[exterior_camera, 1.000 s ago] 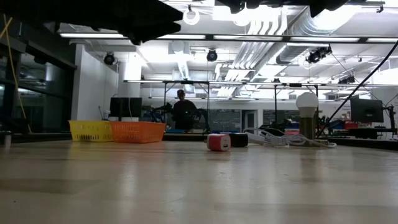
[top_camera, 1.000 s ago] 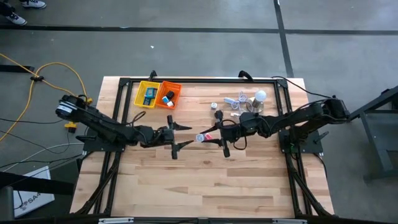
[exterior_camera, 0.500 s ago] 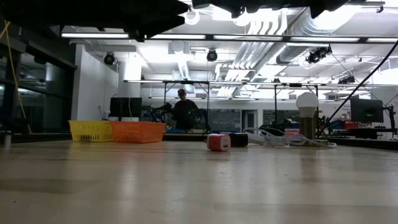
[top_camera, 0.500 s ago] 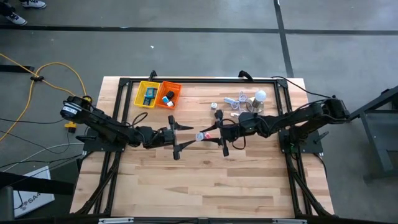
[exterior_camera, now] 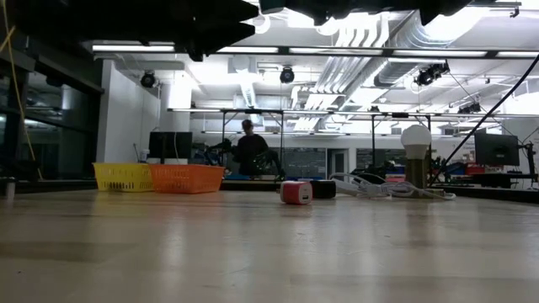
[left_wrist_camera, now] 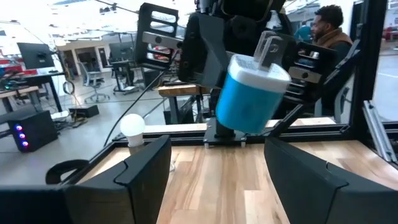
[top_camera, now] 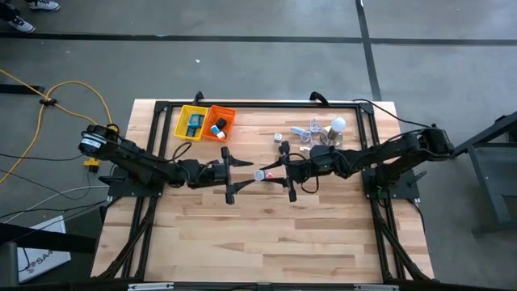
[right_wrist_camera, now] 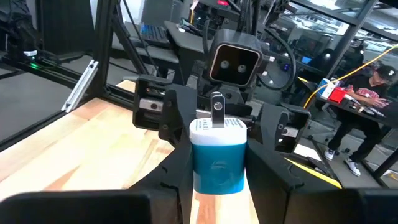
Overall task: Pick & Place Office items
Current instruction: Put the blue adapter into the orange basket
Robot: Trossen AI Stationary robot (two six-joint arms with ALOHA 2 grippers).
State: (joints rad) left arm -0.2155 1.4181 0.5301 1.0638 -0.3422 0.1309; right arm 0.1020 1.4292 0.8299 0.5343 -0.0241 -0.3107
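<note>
- A blue-and-white plug adapter, its metal prongs on the white end, was held in the air above the middle of the tabletop, not resting on it.
- The right gripper was clamped together on the adapter's blue body; in the high view the piece showed at the fingertips as a small pale end.
- The adapter's long axis ran roughly upright, across the line between the two arms, and its pronged white end pointed up.
- The left gripper stood just beside it, facing it, fingers apart and holding nothing; the adapter lay straight ahead of the gap between them.
- The left arm was the nearer free one, so a handover looked likely: its fingers would need to close on the sides of the upright body.
- Farther off, the yellow basket and orange basket sat at the tabletop's far left; a light bulb stood near the right arm.
</note>
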